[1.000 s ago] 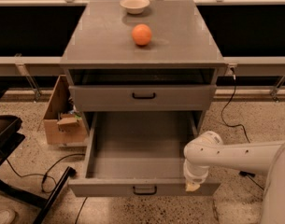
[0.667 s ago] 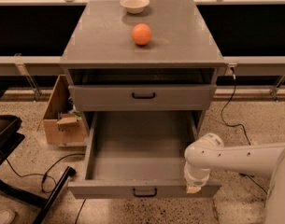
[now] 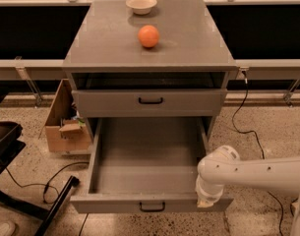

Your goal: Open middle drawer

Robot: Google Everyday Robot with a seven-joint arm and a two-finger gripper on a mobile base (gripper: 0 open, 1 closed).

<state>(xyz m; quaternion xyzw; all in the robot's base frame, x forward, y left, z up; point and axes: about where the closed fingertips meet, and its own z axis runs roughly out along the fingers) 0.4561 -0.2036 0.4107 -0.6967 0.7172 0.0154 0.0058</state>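
The middle drawer (image 3: 149,154) of the grey cabinet (image 3: 110,48) stands pulled far out, with a plain grey, empty inside. Its low front carries a small black handle (image 3: 152,206). Above it, the taller-fronted top drawer (image 3: 110,103) with a similar black handle is shut. The lowest drawer is hidden beneath the open one. My white arm reaches in from the right, and my gripper (image 3: 206,200) points down at the right end of the open drawer's front, touching or just over its rim.
An orange (image 3: 148,36) and a small white bowl (image 3: 141,4) sit on the cabinet top. A cardboard box (image 3: 63,124) stands on the floor to the left of the cabinet. A black stand (image 3: 12,151) and cables lie at the lower left. A cable (image 3: 248,127) runs across the floor on the right.
The middle drawer has slid a little further out toward the camera. My arm and gripper have moved the same way with its front right corner.
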